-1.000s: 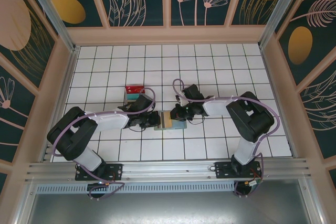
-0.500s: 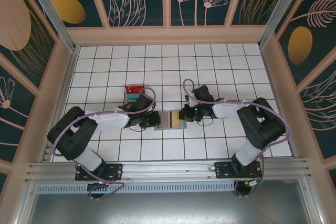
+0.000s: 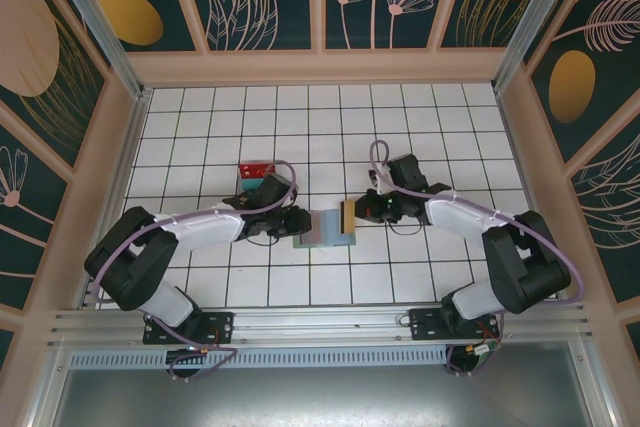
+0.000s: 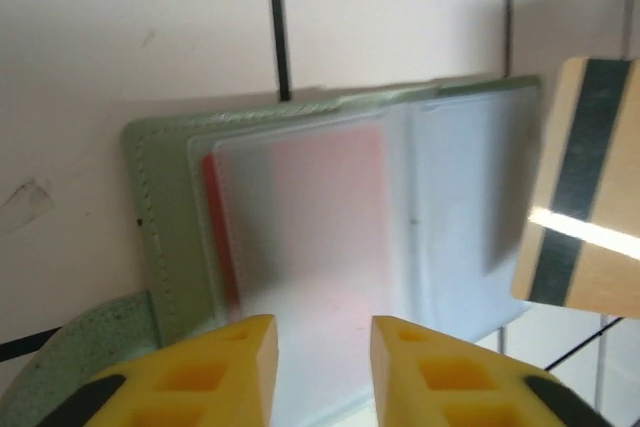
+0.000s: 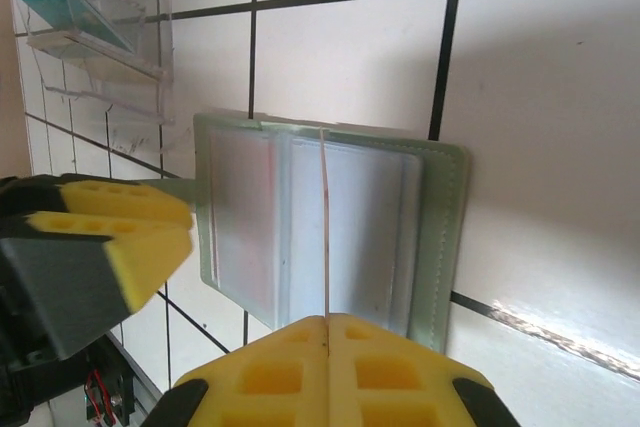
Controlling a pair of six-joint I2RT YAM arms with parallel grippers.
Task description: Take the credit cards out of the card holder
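The card holder (image 3: 318, 233) lies open on the tiles, grey-green outside (image 4: 172, 237) and light blue inside (image 5: 365, 227). A red credit card (image 4: 218, 237) sits in its left frosted pocket. My right gripper (image 3: 361, 211) is shut on a tan credit card (image 3: 348, 215) with a dark stripe (image 4: 585, 217), held just above the holder's right half and seen edge-on (image 5: 325, 217) between the closed fingers (image 5: 326, 320). At the holder's left edge my left gripper (image 3: 297, 223) stands open (image 4: 323, 347) with nothing between its yellow fingers (image 5: 120, 222).
A clear tray (image 3: 255, 177) holding red and teal cards stands behind the left gripper, also seen in the right wrist view's top left corner (image 5: 95, 17). Wooden walls (image 3: 110, 177) enclose the tiled floor on three sides.
The right gripper has drawn the tan card out of the holder toward the right and lifted it. The left gripper has opened and let go of the holder's left edge.
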